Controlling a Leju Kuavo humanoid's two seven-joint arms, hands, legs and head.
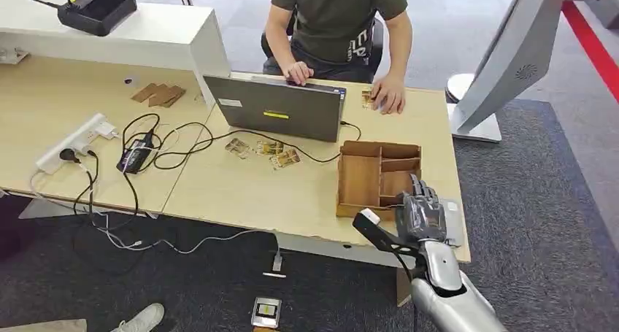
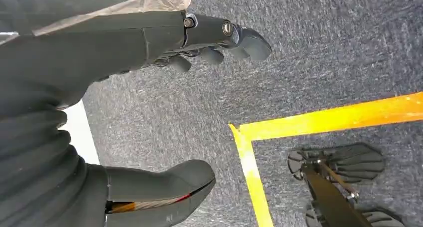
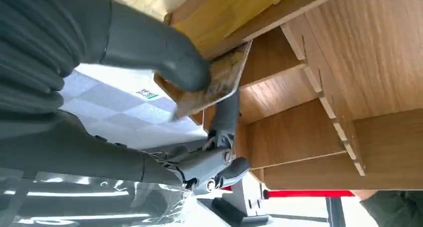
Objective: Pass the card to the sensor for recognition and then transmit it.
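The right hand [image 1: 420,214] pinches a card [image 3: 215,82] between thumb and finger over the wooden tray [image 1: 359,180] near the tabletop's front right corner, while the left hand [image 2: 149,42] hangs empty, fingers apart, above the carpet [image 2: 319,52].

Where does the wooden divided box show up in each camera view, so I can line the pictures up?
Head view: the wooden box sits on the table's right part, just beyond the right hand.
Left wrist view: not in it; carpet and yellow floor tape instead.
Right wrist view: the box's compartments take up the picture's right side, close behind the card the hand pinches.
Shared landmark: the right hand at the box.
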